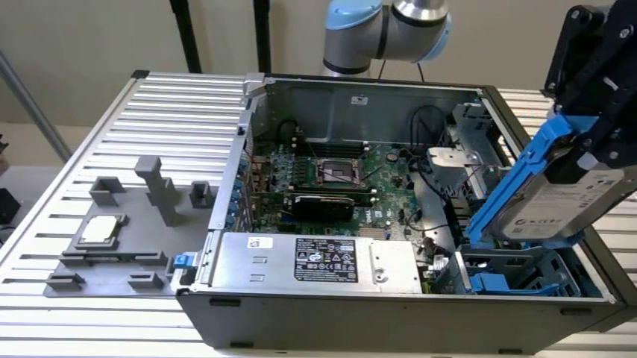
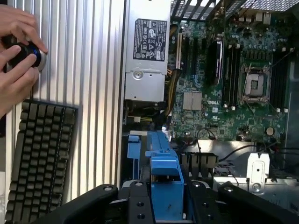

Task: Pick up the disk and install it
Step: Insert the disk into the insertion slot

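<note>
Clamped in your gripper [image 1: 585,145], the disk [image 1: 572,201] hangs tilted above the drive-cage corner of the computer case [image 1: 398,313]. Judge it dense, rigid, shock-sensitive: hold by the blue carrier [image 1: 508,186], never its flat face

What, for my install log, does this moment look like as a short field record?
end effector: shut on the disk, over the open case
disk: tilted, in the air, not yet seated
drive cage: inside the case, below the disk
CPU chip: on the grey fixture outside the case
hands: on a knob beside the keyboard
</note>
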